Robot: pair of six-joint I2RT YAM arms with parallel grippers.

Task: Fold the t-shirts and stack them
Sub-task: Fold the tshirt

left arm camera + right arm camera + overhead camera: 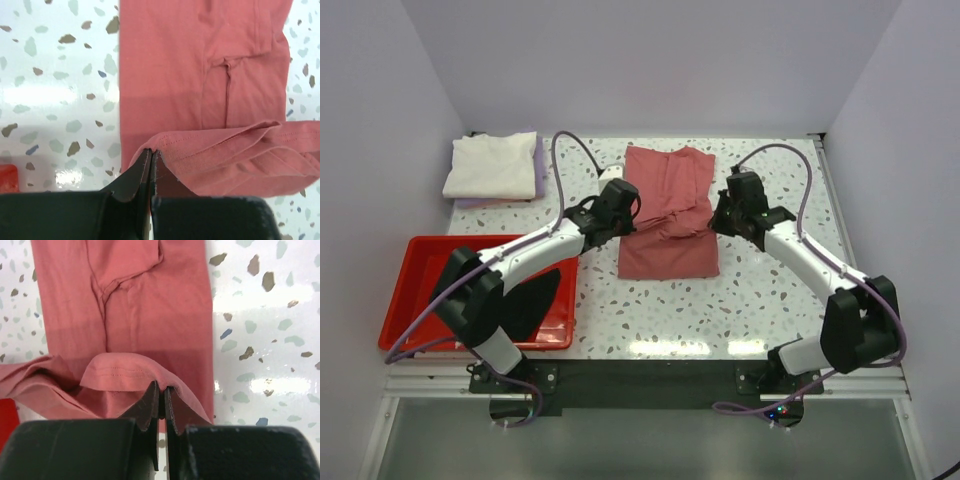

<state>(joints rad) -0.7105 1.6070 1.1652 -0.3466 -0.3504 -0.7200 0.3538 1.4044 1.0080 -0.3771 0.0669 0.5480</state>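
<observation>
My left fingers [144, 164] and right fingers [151, 401] each pinch the hem of the salmon t-shirt [665, 178]; cloth light, limp, so edges grip best.

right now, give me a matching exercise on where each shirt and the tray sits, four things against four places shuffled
Things
1. dusty red t-shirt
2. cream-white t-shirt
3. black t-shirt
4. red plastic tray

Places
A. folded, at the far left corner of the table
B. at the near left, beside the left arm
C. lying in the tray
D. mid-table, edge pinched by the left gripper and right gripper

Pairs: 1-D, 2-A, 3-C, 4-B
</observation>
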